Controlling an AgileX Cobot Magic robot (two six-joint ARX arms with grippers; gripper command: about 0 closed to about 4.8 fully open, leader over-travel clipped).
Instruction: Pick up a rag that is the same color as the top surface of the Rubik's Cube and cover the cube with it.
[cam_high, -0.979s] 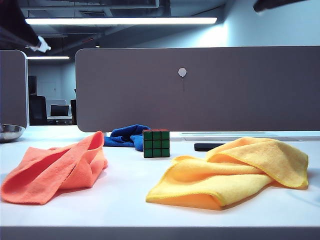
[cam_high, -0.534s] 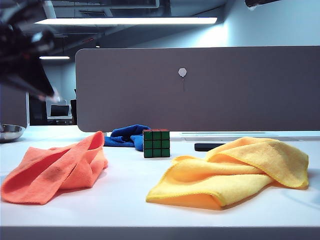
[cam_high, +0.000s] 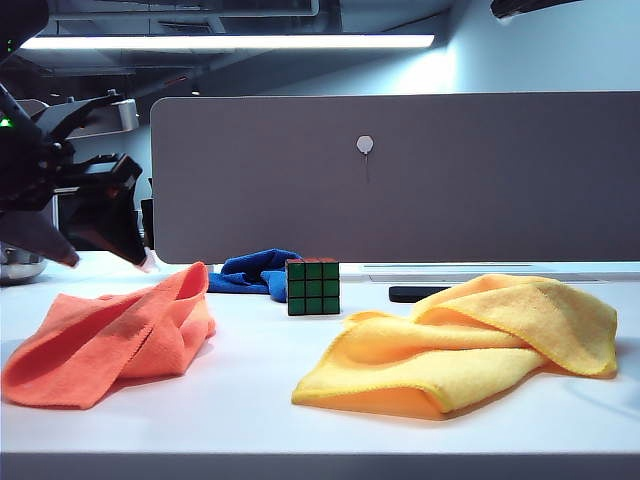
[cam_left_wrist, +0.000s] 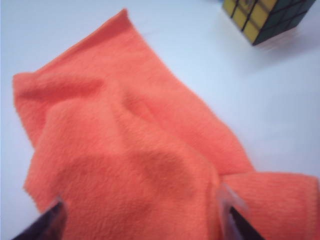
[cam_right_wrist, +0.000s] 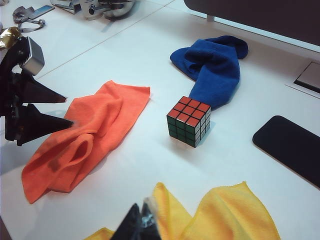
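The left claw, jaws apart, hovers directly above the rag. The right claw, seemingly pinched together, hangs over the yellow cloth, farther off.

White table w/ orange rag, yellow cloth, blue cloth, Rubik's Cube.

An orange-coral rag is seen on a white table, with a deep blue cloth at 1 o'clock, a yellow cloth, and a Rubik's Cube, red-topped, green-faced, black-gridded.
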